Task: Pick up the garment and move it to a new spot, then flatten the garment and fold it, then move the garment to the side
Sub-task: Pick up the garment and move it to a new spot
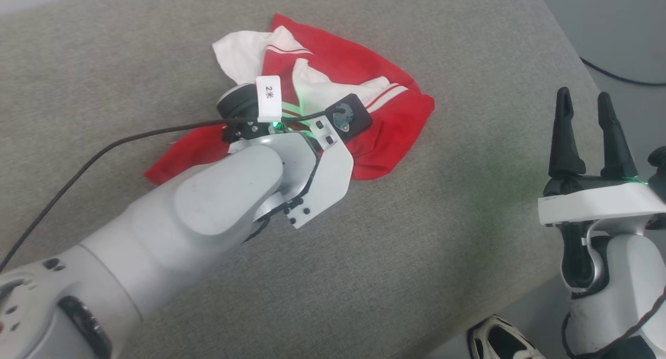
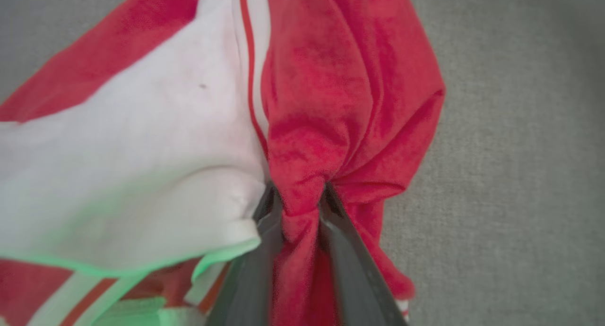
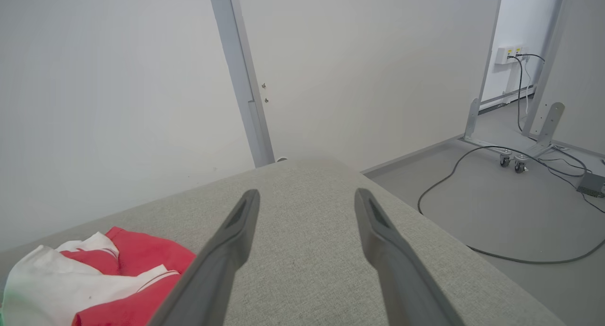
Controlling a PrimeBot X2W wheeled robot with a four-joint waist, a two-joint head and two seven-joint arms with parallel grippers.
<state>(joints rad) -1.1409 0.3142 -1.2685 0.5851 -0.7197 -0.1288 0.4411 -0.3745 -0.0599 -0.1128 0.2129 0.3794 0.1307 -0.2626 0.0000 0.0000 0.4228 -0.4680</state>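
Finding: the garment (image 1: 359,62) lies crumpled on the worktop (image 1: 416,244) at 12 o'clock. Left jaws clamped on a bunch of its red fabric; right jaws apart, idle off to the right. Lift slowly: your pinch is thin and may slip.

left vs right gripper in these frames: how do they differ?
1. Grip: the left gripper is pinched shut on a bunch of the red T-shirt; the right gripper stands open with nothing between its fingers.
2. Place: the left gripper is down on the T-shirt; the right gripper is off to the side near the edge of the grey cushion, clear of the T-shirt.
Shared: both have two long dark fingers.
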